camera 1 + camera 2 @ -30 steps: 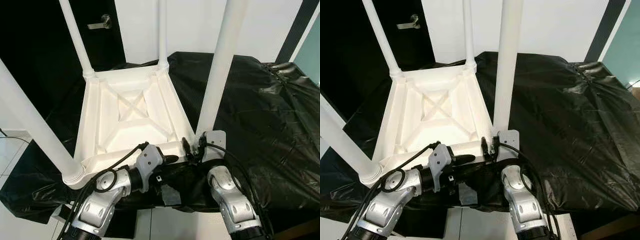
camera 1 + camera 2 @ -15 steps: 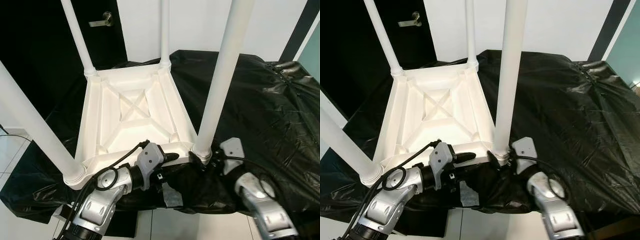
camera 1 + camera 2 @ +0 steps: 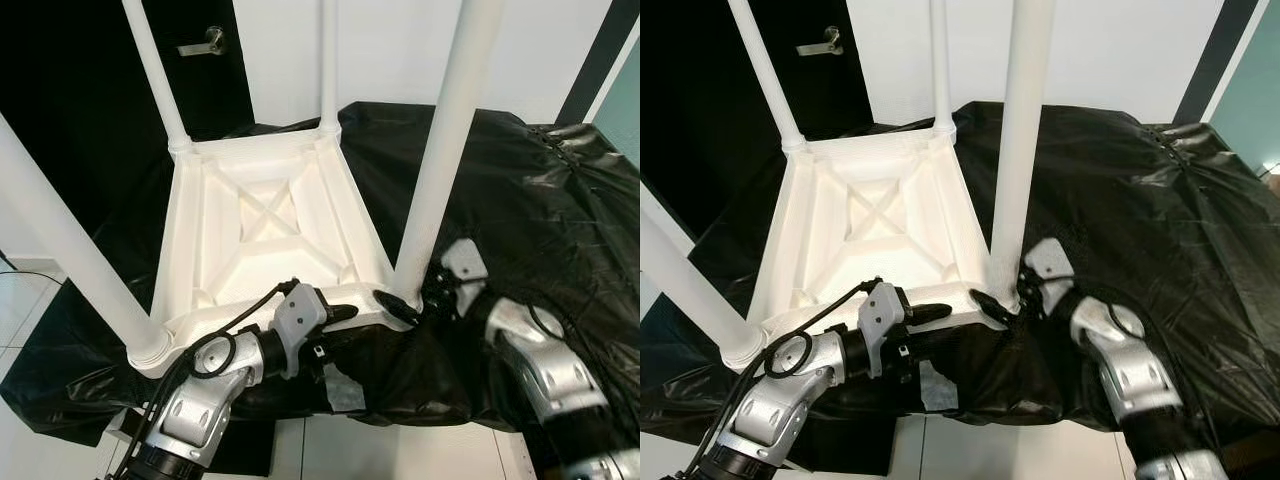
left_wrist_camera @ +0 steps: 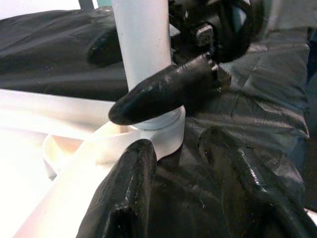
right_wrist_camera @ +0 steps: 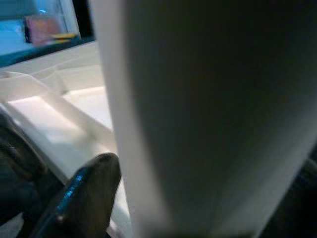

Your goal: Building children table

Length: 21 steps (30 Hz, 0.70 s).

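A white children's table (image 3: 265, 225) lies upside down on a black-covered surface, its legs pointing up. My right gripper (image 3: 410, 300) reaches in from the right and is open around the base of the near right leg (image 3: 445, 150), just above its collar. One of its fingers (image 3: 392, 304) crosses in front of that collar; in the left wrist view that finger (image 4: 163, 94) stands in front of the leg (image 4: 143, 44). In the right wrist view the leg (image 5: 198, 114) stands close against a finger (image 5: 89, 193). My left gripper (image 3: 345, 318) is open at the table's near rim (image 4: 94, 153).
Black sheeting (image 3: 540, 200) covers the surface, with wide room to the right of the table. Three other legs rise at the near left (image 3: 70, 250), far left (image 3: 155, 75) and far middle (image 3: 328, 60). A dark door with a handle (image 3: 205, 42) stands behind. Floor tiles (image 3: 20, 300) show at the left.
My right arm has swung from the near side of the leg out to the right, and its gripper now stands open around the leg's base. The left arm has stayed put.
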### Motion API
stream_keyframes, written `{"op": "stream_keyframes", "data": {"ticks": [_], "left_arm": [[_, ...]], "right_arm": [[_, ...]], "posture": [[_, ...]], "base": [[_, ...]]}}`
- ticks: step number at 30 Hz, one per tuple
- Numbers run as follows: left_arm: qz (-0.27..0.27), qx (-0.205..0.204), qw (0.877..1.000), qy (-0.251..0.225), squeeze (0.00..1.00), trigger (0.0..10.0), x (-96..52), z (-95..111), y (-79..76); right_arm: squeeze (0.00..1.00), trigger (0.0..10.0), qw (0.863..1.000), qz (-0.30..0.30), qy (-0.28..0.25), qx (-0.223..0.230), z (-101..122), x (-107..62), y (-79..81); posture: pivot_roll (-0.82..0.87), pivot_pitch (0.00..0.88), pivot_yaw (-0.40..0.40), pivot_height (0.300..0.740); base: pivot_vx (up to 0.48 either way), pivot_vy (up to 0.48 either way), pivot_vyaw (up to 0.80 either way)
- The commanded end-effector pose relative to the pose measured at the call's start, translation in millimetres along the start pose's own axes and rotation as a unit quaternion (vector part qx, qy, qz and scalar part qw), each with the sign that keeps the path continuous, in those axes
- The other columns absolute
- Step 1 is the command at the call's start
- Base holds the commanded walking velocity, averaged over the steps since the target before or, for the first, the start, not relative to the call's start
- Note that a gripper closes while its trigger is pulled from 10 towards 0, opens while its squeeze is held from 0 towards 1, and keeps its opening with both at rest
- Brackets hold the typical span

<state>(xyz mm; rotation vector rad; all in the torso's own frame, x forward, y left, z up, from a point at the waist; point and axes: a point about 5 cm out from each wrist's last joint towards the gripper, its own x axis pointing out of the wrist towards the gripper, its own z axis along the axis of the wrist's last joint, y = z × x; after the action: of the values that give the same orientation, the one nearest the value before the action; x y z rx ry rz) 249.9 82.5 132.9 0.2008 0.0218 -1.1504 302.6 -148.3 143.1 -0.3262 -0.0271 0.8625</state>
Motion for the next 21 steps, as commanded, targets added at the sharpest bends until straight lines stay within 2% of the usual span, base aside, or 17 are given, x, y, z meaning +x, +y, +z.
{"op": "stream_keyframes", "data": {"ticks": [1,6,7,10,13,18,20,21], "left_arm": [[0.021,0.002,1.000,0.000,0.00,10.0,-1.5,1,3.3],[0.022,0.002,1.000,0.000,0.00,10.0,-1.8,1,2.8],[0.024,0.002,1.000,-0.001,0.00,10.0,-2.6,1,2.3],[0.024,0.002,1.000,-0.001,0.00,10.0,-2.6,1,2.3],[0.036,-0.011,0.999,-0.011,0.00,10.0,-13.2,5,5.6],[0.027,-0.003,1.000,0.001,0.00,10.0,-24.9,4,6.5],[0.027,-0.003,1.000,0.001,0.00,10.0,-24.9,4,6.5],[0.039,-0.001,0.999,0.002,0.00,10.0,-31.0,4,11.1]], "right_arm": [[0.00,10.0,1.000,0.024,0.014,-0.004,-4,5.0,4.5],[0.00,9.6,0.999,0.036,0.015,-0.007,-4,7.1,4.6],[0.00,0.0,0.999,0.044,0.017,-0.006,-5,7.7,4.8],[0.00,0.0,0.999,0.044,0.017,-0.006,-5,7.7,4.8],[0.00,0.0,0.999,0.048,0.025,0.007,-12,1.8,3.4],[0.00,0.0,0.999,0.030,0.024,0.019,-15,-0.9,2.5],[0.00,0.0,0.999,0.030,0.024,0.019,-15,-0.9,2.5],[0.00,0.0,0.999,0.022,0.021,0.025,-16,-1.3,3.4]], "posture": [[-0.03,0.000,-0.006,0.740],[-0.02,0.000,-0.010,0.740],[-0.01,0.000,-0.015,0.740],[-0.01,0.000,-0.015,0.740],[-0.02,0.000,-0.009,0.740],[-0.03,0.000,0.002,0.740],[-0.03,0.000,0.002,0.740],[-0.03,0.000,0.005,0.740]], "base": [[0.000,0.000,0.00],[0.000,0.000,0.00],[0.000,0.000,0.00],[0.000,0.000,0.00],[0.000,0.000,0.00],[0.000,0.000,0.00],[0.000,0.000,0.00],[0.000,0.000,0.00]]}}
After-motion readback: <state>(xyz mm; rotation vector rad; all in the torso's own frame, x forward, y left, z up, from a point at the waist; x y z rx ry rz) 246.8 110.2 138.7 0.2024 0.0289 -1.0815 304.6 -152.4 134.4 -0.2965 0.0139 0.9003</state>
